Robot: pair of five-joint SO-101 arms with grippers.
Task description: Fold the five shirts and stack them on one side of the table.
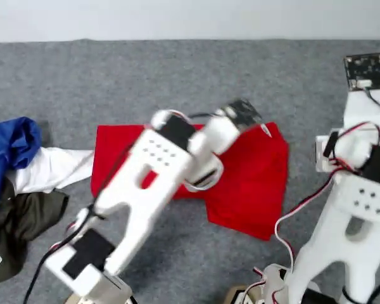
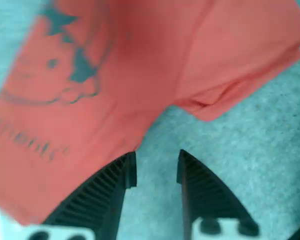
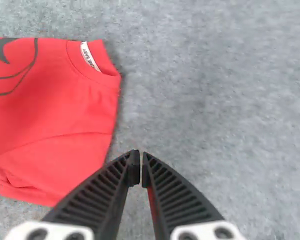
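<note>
High view: red shirt is laid on the table, partly covered by an arm. Left gripper is held slightly parted and empty at the shirt's edge; right gripper is closed on nothing. Risk: the edge may be missed, or the cloth dragged askew, if it is pinched off-line.

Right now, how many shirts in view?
4: red shirt spread in the centre; blue shirt, white shirt, dark shirt heaped far left. A fifth may be hidden there.

The grey table carries a red shirt (seemingly part-folded) and a heap of clothes
</note>
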